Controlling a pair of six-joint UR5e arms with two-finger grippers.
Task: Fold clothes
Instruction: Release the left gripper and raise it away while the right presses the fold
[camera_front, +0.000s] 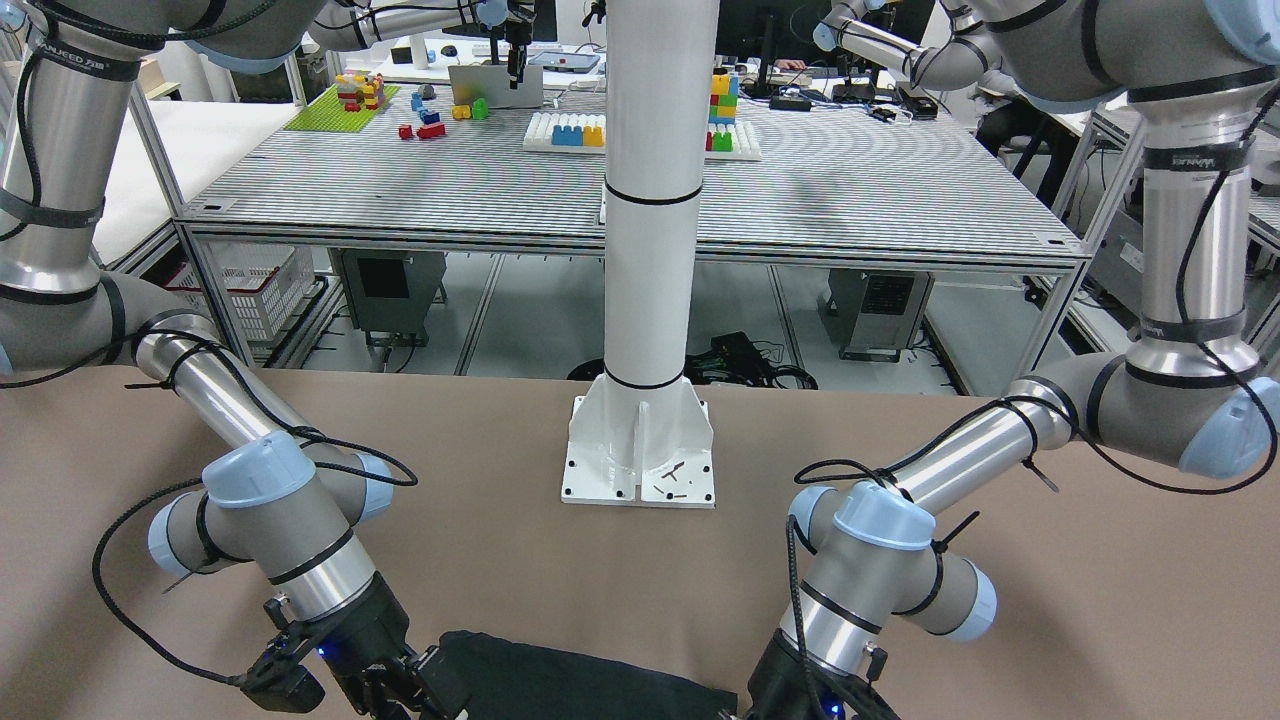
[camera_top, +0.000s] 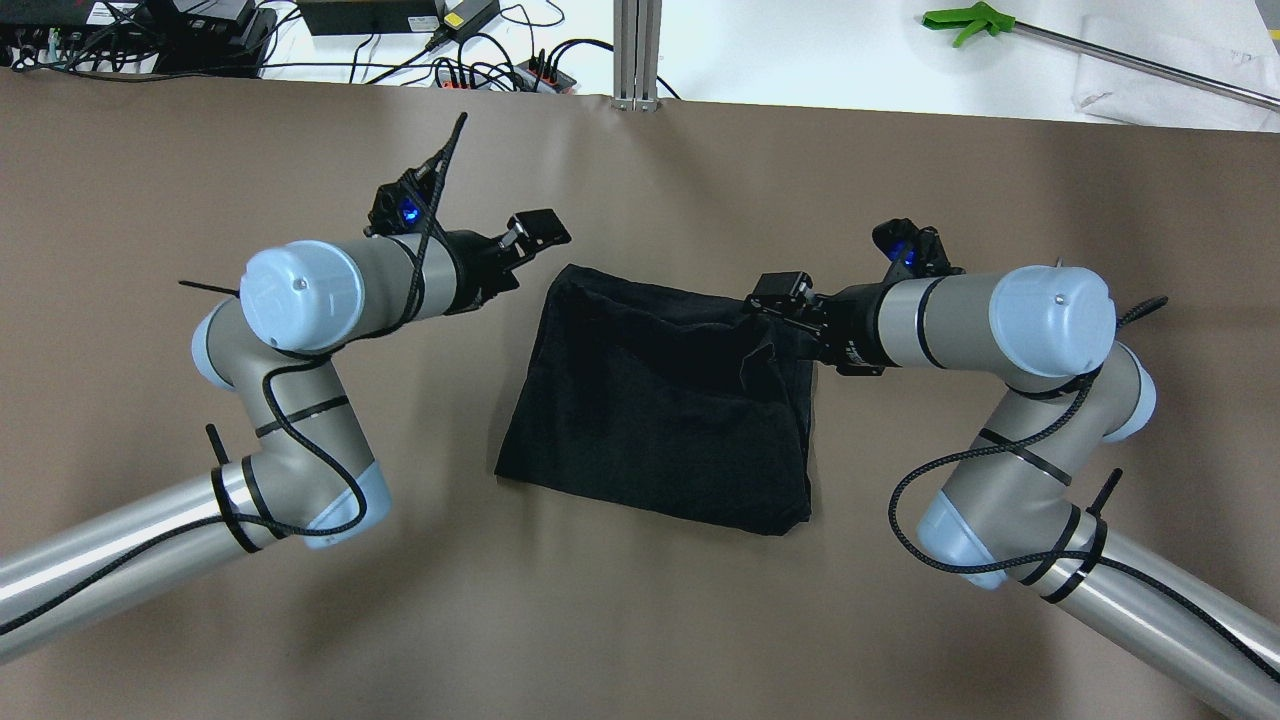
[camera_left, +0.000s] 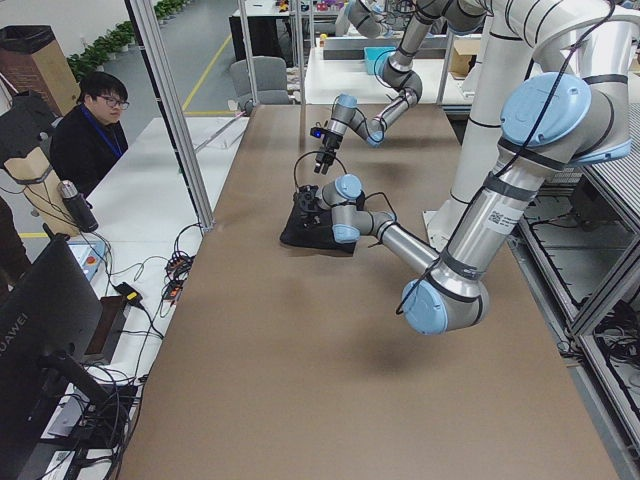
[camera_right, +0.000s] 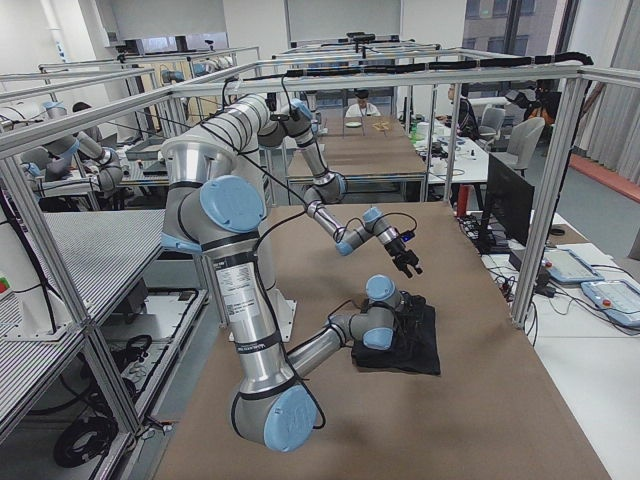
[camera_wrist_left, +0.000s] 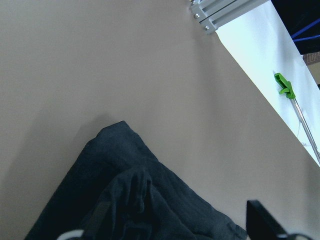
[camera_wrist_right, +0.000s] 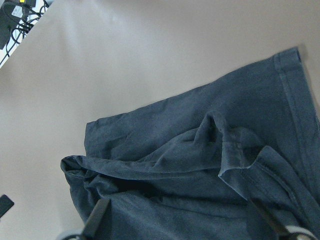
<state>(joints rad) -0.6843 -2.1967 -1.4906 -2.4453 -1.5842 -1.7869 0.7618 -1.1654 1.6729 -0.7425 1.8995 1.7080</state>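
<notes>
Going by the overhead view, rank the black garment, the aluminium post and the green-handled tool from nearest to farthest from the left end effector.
From the left end effector:
1. black garment, just beside it, mid-table.
2. aluminium post, at the table's far edge, centre.
3. green-handled tool, on the white surface beyond the table, toward the robot's right.

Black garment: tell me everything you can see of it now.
The black soft fabric garment lies folded, roughly rectangular, matte, on the brown table. A hemmed edge shows; its far right corner is bunched and wrinkled. The right gripper sits open at that corner; contact is unclear. The left gripper is open, clear of it.
</notes>
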